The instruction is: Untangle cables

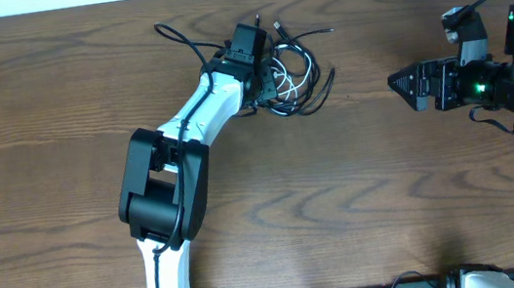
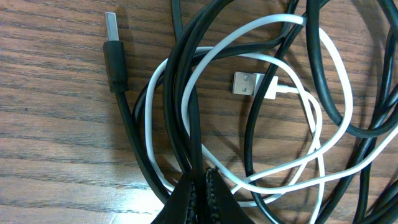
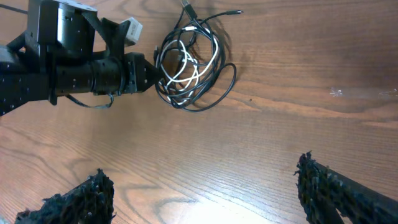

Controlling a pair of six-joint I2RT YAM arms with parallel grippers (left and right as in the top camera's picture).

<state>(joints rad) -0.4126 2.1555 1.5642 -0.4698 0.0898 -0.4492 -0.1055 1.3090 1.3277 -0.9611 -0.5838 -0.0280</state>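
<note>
While the tangle is pinched but not yet pulled apart, overhead has the cables (image 1: 296,75) bunched on the table (image 1: 60,139) close to its far edge. The left gripper (image 1: 267,82) is at the bunch's left side. The right gripper (image 1: 395,85) sits well apart to the right, jaws spread wide, holding nothing. Left wrist view: the fingertips are pressed together at the bottom of frame, clamped on two black strands (image 2: 181,112) that run straight down into them. A white cable (image 2: 339,87) loops around and across those strands, its white plug (image 2: 244,83) lying inside the loops. A black plug (image 2: 112,28) lies free on the wood to the left. Right wrist view: the bunch lies far up the table with the left gripper's nose touching its left rim, and the right fingers (image 3: 74,199) stand far apart over bare wood. Judgement: the step is drawing the held strands out, best done low and slow, since a quick tug would likely drag the whole bunch (the white loop wraps the strands). The right gripper probably needs to pin the opposite side first. Room: the far edge is near, so pulling that way risks a plug going over. Bare wood lies toward the near side and between the grippers.
</note>
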